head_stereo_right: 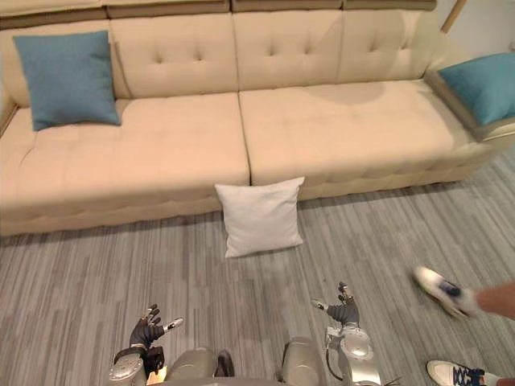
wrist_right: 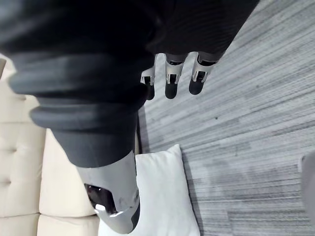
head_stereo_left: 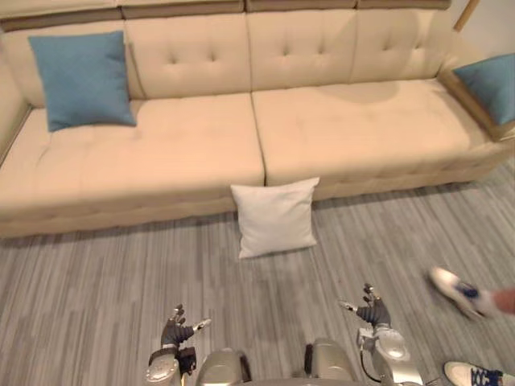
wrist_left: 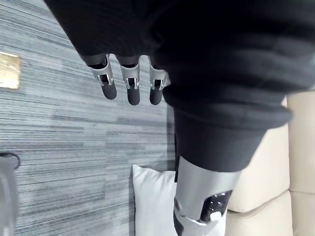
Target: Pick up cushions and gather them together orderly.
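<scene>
A white cushion (head_stereo_left: 275, 216) leans on the floor against the front of the beige sofa (head_stereo_left: 177, 153), near its middle. One blue cushion (head_stereo_left: 83, 79) rests upright on the sofa's left end. Another blue cushion (head_stereo_left: 490, 84) lies at the sofa's right end. My left hand (head_stereo_left: 176, 329) hovers low over the floor, well short of the white cushion, fingers relaxed and holding nothing. My right hand (head_stereo_left: 372, 309) does the same on the other side, open and empty. The white cushion (wrist_left: 152, 201) shows past the left hand's fingers (wrist_left: 129, 88), and the same cushion (wrist_right: 165, 194) past the right hand's fingers (wrist_right: 171, 83).
Grey striped carpet (head_stereo_left: 105, 289) covers the floor between me and the sofa. A person's white shoe (head_stereo_left: 455, 290) is raised at the right, with a second shoe (head_stereo_left: 473, 375) at the lower right corner.
</scene>
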Robot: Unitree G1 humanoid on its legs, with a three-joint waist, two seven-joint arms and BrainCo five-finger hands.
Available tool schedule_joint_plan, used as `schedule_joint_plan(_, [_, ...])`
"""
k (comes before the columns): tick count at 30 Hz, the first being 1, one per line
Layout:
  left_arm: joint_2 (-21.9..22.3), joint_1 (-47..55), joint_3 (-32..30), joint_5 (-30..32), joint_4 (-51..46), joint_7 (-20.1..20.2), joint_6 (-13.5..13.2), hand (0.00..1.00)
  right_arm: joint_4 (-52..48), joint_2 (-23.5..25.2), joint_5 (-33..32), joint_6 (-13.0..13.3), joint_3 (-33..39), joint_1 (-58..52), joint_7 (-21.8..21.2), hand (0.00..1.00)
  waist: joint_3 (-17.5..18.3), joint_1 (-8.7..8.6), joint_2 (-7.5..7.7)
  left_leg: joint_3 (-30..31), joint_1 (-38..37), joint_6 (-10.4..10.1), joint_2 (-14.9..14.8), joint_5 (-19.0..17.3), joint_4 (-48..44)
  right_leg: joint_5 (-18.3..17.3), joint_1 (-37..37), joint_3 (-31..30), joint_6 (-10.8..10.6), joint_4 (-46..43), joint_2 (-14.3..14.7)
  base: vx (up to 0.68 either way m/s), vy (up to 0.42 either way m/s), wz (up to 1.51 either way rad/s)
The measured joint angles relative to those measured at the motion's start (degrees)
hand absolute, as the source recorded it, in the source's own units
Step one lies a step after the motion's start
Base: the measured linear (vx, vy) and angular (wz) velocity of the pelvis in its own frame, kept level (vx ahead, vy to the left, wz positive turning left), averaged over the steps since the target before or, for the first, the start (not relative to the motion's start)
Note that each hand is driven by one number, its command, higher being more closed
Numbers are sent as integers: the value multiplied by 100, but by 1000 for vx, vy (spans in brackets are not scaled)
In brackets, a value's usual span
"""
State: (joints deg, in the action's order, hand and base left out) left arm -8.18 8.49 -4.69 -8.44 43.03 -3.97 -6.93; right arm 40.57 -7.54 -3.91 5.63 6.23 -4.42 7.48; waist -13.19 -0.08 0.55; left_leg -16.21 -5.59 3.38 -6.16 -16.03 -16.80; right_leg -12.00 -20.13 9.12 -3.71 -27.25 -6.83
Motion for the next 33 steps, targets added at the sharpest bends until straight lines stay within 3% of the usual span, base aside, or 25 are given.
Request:
schedule_joint_plan(1, [-3,-11,0,1,50,-15,0,0,37,-22,-1,0,2,2,0,0,-3,-77,45,127,-169,-94,-22,-26,120,555,4,-98,-56,1005,54,335,-164,51])
schedule_joint_plan(2, [-36,7,-2,1,56,-18,-1,0,48,-21,-1,0,9,-9,1,0,4,-99,98,207,-272,-213,10,-62,176,863,40,-188,-120,1468,80,509,-295,65])
schedule_joint_plan(3, [-58,23,4,10,109,-10,0,0,103,-50,0,2,28,-64,1,0,-46,-123,179,448,-512,-529,87,-213,224,1642,128,-354,-102,1674,55,423,-265,54])
schedule_joint_plan(4, [11,-4,1,12,216,-12,3,0,159,-109,0,-20,102,-50,4,0,-66,-157,66,675,-656,-657,-24,-295,229,1881,116,-414,127,1366,139,507,-312,36])
schedule_joint_plan(5, [86,-1,2,13,259,-12,-3,0,158,-176,0,-60,123,14,0,0,-39,-125,-88,872,-676,-766,-195,-202,106,1509,9,-351,205,980,259,422,-255,22])
schedule_joint_plan(6, [106,-11,-5,15,262,-16,-2,0,94,-171,0,-61,136,18,-5,0,-48,-124,-126,1105,-467,-1015,-310,-35,-319,1248,9,-213,333,710,286,409,-266,18])
schedule_joint_plan(7, [125,-27,-11,15,258,-14,-4,0,72,-153,1,-62,179,-5,-8,0,-53,-141,-128,1213,-321,-1113,-372,62,-669,1138,61,-128,359,616,289,474,-333,47])
schedule_joint_plan(8, [181,-56,-45,14,258,-14,-2,0,72,-131,-4,-75,228,-53,0,0,-61,-171,-141,1315,68,-1204,-556,393,-1637,937,304,37,418,592,342,305,-224,47])
schedule_joint_plan(10, [272,-58,-59,13,252,-15,-3,0,29,-102,-11,-77,221,-91,11,0,-75,-99,-155,1154,622,-1136,-937,573,-3051,771,808,122,611,829,540,361,-198,17])
schedule_joint_plan(12, [363,-71,-57,12,247,-14,-2,0,-168,-50,-17,-59,297,-99,10,0,-73,29,-133,827,1007,-945,-1021,356,-3374,740,1151,133,667,1073,615,373,-138,-13])
schedule_joint_plan(13, [446,-106,-54,11,231,-8,-2,0,-241,-29,-60,-31,354,-91,19,0,-82,55,-130,608,1226,-795,-970,264,-3093,748,1309,125,653,1204,607,276,-22,-6])
schedule_joint_plan(15, [509,-117,-54,12,219,-4,-2,0,-253,-7,-95,-29,448,-74,27,0,-79,100,-157,371,1464,-796,-898,187,-2275,759,1418,108,626,1307,587,257,34,-7])
schedule_joint_plan(17, [489,-136,-52,16,234,-10,9,0,-216,26,-119,-35,596,-73,112,0,-107,97,-257,290,1450,-821,-754,488,-730,680,1484,87,458,1295,591,240,121,-5])
schedule_joint_plan(21, [435,-272,-47,12,231,-37,5,0,-211,94,-114,-53,617,-109,133,0,-165,120,-191,187,1363,-793,-436,500,-634,505,1386,-9,184,1083,297,147,115,5])
schedule_joint_plan(23, [333,-519,-39,-2,123,-136,-2,0,-251,89,-99,-48,483,241,241,0,-399,127,-213,176,1761,-619,-452,362,-995,456,880,-151,148,611,261,-8,130,-17])
schedule_joint_plan(27, [41,-1273,-38,-248,55,-314,-43,0,-333,39,-125,-25,398,947,469,0,-924,215,-162,185,2732,-508,-574,-14,-1835,114,-168,-279,119,-303,182,-120,63,-16])
schedule_joint_plan(33, [8,-2290,-46,-685,28,-591,-121,0,-292,-136,-452,-32,296,1859,839,0,-1281,220,-149,404,4282,-421,-603,-160,-2659,-21,-1652,-257,109,-1117,74,-150,11,5])
